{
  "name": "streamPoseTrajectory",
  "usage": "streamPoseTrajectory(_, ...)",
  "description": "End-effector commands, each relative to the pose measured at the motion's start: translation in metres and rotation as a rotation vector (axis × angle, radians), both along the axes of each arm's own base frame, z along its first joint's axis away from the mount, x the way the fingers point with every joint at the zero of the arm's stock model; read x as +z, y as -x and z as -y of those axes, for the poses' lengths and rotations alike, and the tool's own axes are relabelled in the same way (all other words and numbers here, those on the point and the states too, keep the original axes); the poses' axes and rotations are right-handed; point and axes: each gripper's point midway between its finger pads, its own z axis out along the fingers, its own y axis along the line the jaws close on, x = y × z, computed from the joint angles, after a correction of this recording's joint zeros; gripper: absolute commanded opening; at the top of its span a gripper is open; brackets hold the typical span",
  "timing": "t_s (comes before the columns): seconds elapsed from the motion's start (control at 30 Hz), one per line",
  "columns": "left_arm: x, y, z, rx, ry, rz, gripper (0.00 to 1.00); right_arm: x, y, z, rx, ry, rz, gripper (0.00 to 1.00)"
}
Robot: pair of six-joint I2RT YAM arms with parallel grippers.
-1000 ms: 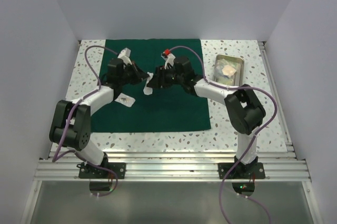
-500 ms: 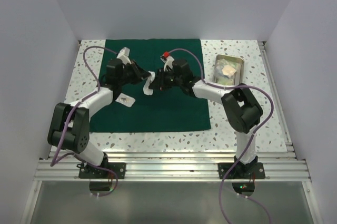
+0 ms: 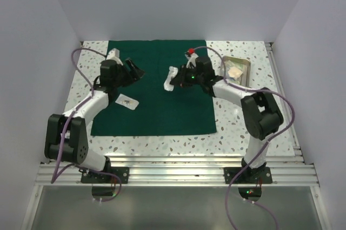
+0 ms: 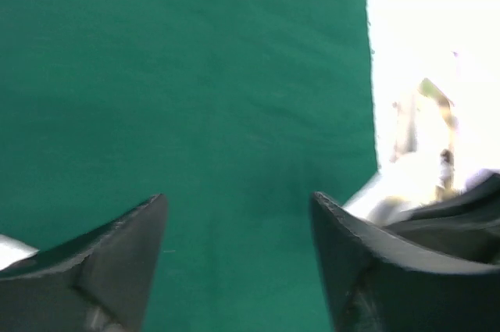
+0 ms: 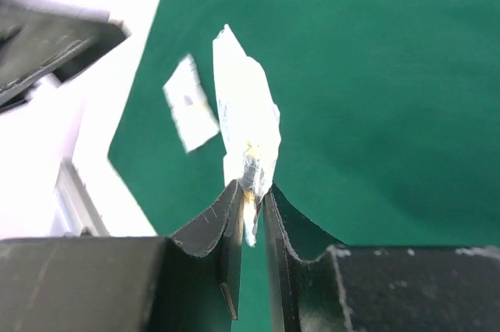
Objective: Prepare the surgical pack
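The surgical pack's dark green cloth (image 3: 162, 105) lies flat on the table. My right gripper (image 3: 176, 78) hovers over its upper middle, shut on a clear gauze pouch (image 3: 169, 78). In the right wrist view that pouch (image 5: 246, 121) sticks out from the pinching jaws (image 5: 251, 188). A second pouch (image 3: 128, 102) (image 5: 190, 103) lies on the cloth's left part. My left gripper (image 3: 134, 70) is open above the cloth's left side, with only cloth (image 4: 195, 74) showing between its fingers (image 4: 238, 201). The steel tray (image 3: 244, 63) sits to the right of the cloth.
The tray holds a few more pouches (image 3: 233, 72). White walls enclose the speckled table (image 3: 243, 127) on three sides. An aluminium rail (image 3: 173, 173) runs along the near edge by the arm bases.
The left gripper opened, let go of the pouch and drew back left. The right gripper closed on that pouch and carried it right, toward the tray.
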Motion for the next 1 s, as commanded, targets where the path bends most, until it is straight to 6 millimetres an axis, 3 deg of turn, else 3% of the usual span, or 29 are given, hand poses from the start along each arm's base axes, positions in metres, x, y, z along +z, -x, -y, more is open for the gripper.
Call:
streamPoseTrajectory(0.0,0.006,0.008,-0.043,0.150,-0.106,0.009,0.85,0.032,-0.038,0.093,-0.199,-0.009,0.035,0.18)
streamPoseTrajectory(0.03,0.005,0.011,-0.048,0.170,-0.112,0.010,0.89,0.039,-0.043,0.112,-0.240,-0.003,0.040,0.18)
streamPoseTrajectory(0.07,-0.004,0.018,-0.053,0.188,-0.120,-0.003,0.92,0.036,-0.047,0.132,-0.282,0.014,0.026,0.18)
streamPoseTrajectory(0.1,0.001,0.020,-0.058,0.213,-0.123,0.018,0.96,0.029,-0.055,0.170,-0.360,0.044,-0.011,0.19)
streamPoseTrajectory(0.17,-0.009,0.029,-0.064,0.229,-0.118,0.011,1.00,0.024,-0.062,0.206,-0.445,0.063,-0.036,0.19)
streamPoseTrajectory(0.2,-0.006,0.032,-0.067,0.243,-0.104,0.021,1.00,0.018,-0.064,0.236,-0.500,0.075,-0.069,0.18)
streamPoseTrajectory(0.33,-0.013,0.041,-0.084,0.307,-0.099,0.019,1.00,-0.001,-0.064,0.303,-0.645,0.218,-0.132,0.18)
streamPoseTrajectory(0.37,-0.018,0.044,-0.086,0.314,-0.104,0.010,1.00,-0.003,-0.061,0.311,-0.656,0.256,-0.151,0.18)
streamPoseTrajectory(0.43,-0.019,0.047,-0.090,0.327,-0.114,0.011,1.00,-0.015,-0.059,0.318,-0.635,0.329,-0.172,0.19)
streamPoseTrajectory(0.63,-0.018,0.051,-0.092,0.329,-0.123,0.021,1.00,-0.036,-0.056,0.315,-0.577,0.359,-0.222,0.19)
streamPoseTrajectory(0.8,-0.019,0.052,-0.089,0.317,-0.116,0.025,1.00,-0.041,-0.065,0.294,-0.493,0.401,-0.223,0.19)
streamPoseTrajectory(0.97,-0.015,0.053,-0.090,0.311,-0.122,0.045,1.00,-0.060,-0.074,0.276,-0.431,0.518,-0.261,0.22)
